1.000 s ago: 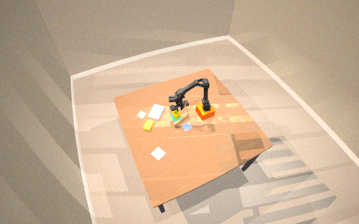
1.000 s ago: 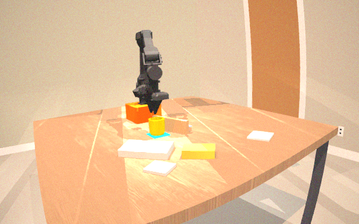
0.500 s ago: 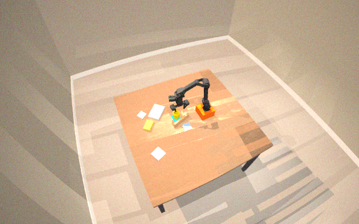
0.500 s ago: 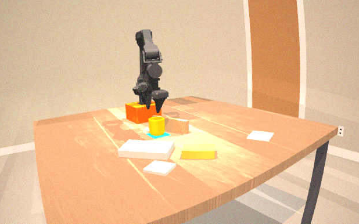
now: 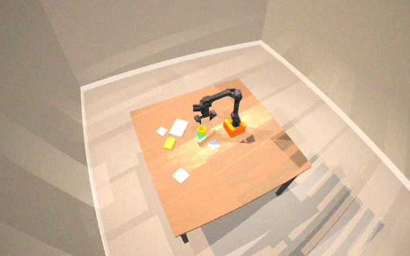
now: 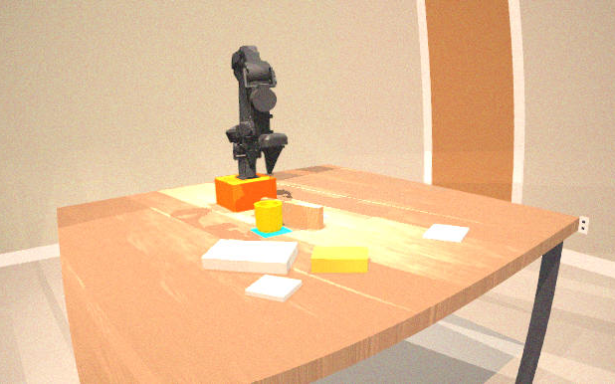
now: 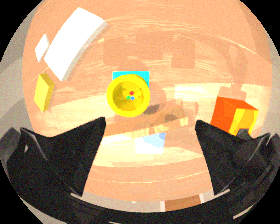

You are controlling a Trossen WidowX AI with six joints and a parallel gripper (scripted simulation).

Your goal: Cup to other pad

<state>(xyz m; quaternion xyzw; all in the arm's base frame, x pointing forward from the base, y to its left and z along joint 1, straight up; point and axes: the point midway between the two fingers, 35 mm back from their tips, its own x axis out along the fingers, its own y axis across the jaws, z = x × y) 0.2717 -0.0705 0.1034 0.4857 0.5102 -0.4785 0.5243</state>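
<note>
The yellow cup (image 5: 201, 131) (image 6: 269, 217) (image 7: 115, 102) stands upright on the cyan pad (image 5: 198, 135) (image 6: 266, 235) (image 7: 144, 75). Several small coloured marbles (image 7: 131, 95) lie inside it in the wrist view. My gripper (image 5: 205, 121) (image 6: 261, 172) (image 7: 152, 123) is wide open and empty, above the cup and apart from it. The other pad, pale blue and white (image 5: 213, 144) (image 7: 150, 144), lies flat with nothing on it; the exterior view hardly shows it behind the wooden block.
A long wooden block (image 5: 206, 138) (image 6: 314, 217) stands between the two pads. A white slab (image 5: 178, 128) (image 6: 247, 256), a yellow block (image 5: 169, 143) (image 6: 339, 260) and a small white tile (image 5: 162, 131) (image 6: 274, 288) lie beyond the cup. Another white square (image 5: 180, 175) (image 6: 446, 233) lies farther off.
</note>
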